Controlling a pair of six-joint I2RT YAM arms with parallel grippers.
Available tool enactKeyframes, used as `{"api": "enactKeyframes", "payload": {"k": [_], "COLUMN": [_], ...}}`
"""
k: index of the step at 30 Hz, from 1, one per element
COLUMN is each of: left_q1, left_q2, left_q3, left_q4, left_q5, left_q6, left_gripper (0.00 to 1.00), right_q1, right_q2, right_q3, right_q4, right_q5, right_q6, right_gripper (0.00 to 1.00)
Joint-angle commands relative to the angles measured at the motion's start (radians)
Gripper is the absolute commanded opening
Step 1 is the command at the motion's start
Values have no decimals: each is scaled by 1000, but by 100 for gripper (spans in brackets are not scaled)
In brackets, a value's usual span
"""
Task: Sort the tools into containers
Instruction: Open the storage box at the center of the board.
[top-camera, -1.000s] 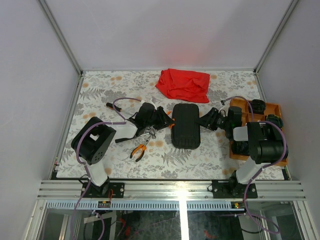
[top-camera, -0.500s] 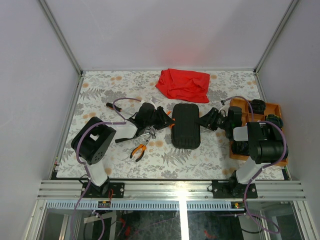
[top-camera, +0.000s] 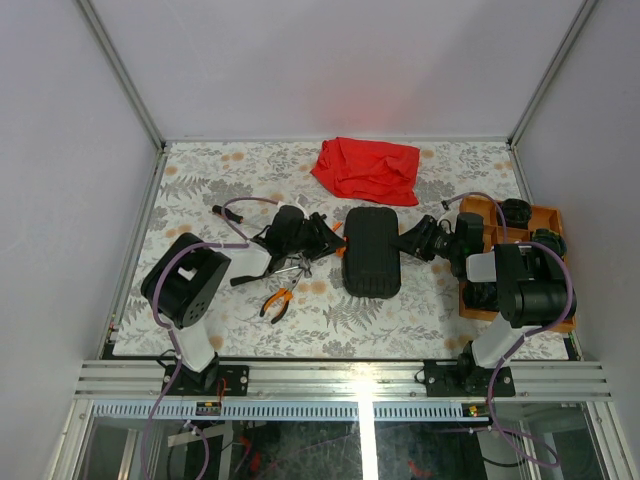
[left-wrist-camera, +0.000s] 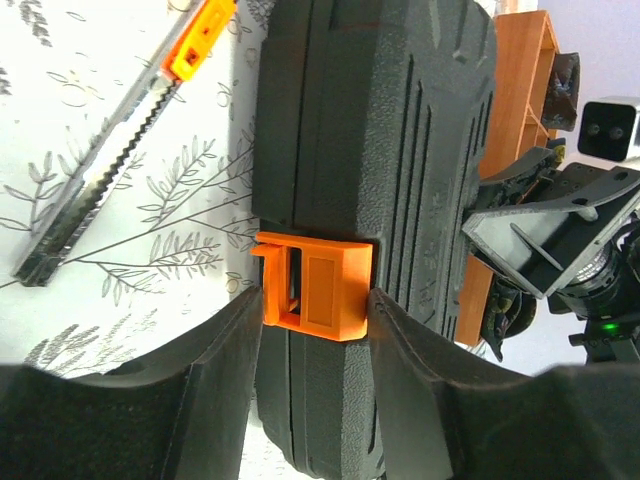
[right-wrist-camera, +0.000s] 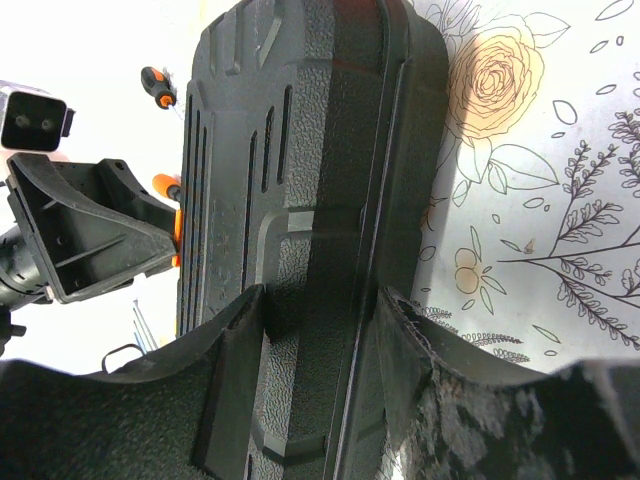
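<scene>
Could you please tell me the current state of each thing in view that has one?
black case: closed, lying flat
orange latch: folded down, seemingly fastened
left pincer: opening, astride the orange latch
right pincer: astride the case's opposite edge, grip unclear
pliers: lying loose, handles slightly apart
red cloth: crumpled
orange tray: partly hidden by the right arm

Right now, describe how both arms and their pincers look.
Both arms have bulky black joint housings on white links: left arm, right arm. Thin purple cables loop along each. The left pincer and right pincer have matte black, blunt fingers.
</scene>
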Motion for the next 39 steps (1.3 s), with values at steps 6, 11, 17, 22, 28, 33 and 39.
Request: {"api": "enactKeyframes", "payload": {"k": [6,11,17,22,28,33,39], "left_q1": [31,41,48,47,29,1,0], "left_q2": [-2,-7,-20,-55,-70,-123,-186], "left_q3": [-33,-46,-50,-38,3,-2,-9], "left_q4": [-53,-53,-69,-124,-208,-242,-258], "left_q5": [-47,-48,-56,-85,-93,-119,-110], "left_q6": [25,27,42,112,215,279,315], "left_gripper": [47,48,47,45,41,40,44], "right_q1": [4,4,4,4,4,7,18], "right_q2": [31,32,19,-17,-24,-76,-162], "right_q3": [-19,-15,-10,18,126,225,304], "right_q4": [-146,-151,-171,-248,-444,-596,-705], "right_q5": [85,85,100,136,219,305,413], "right_q6": [-66,-69,-77,-118,-217,-308,-381], "right_gripper": [38,38,38,38,38,40,50]}}
